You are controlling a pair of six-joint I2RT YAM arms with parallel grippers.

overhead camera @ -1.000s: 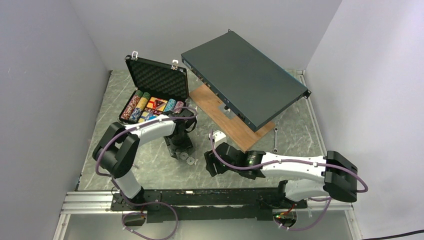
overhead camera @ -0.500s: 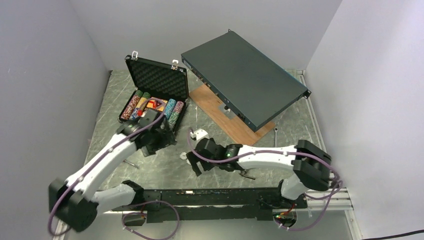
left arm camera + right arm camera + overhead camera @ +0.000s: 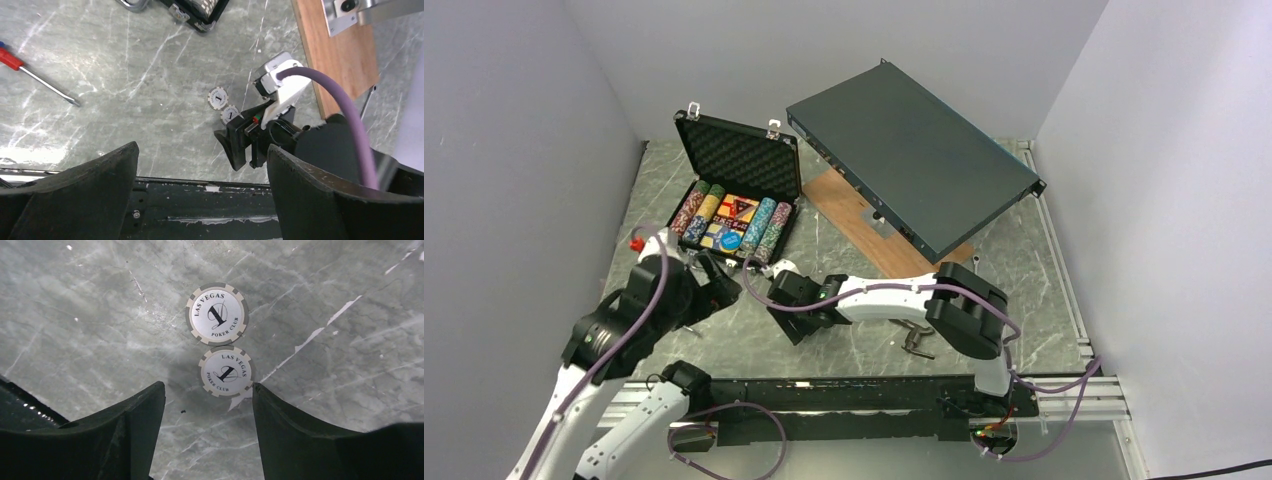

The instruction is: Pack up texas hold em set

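Observation:
The small black briefcase stands open at the back left, its grey foam lid upright and rows of coloured chips in its tray, with a blue disc near the front. Two white "Las Vegas 1" chips lie side by side on the table, also in the left wrist view. My right gripper is open, low over the table, with the nearer chip just ahead of its fingertips. My left gripper is open and empty, raised at the near left.
A large flat dark-grey metal box leans over a wooden board at the back right. A red-handled screwdriver lies left of the case. Black pliers and a small wrench lie to the right.
My left gripper has pulled back from the case front to the near left and risen. My right gripper has moved left across the table to the two white chips.

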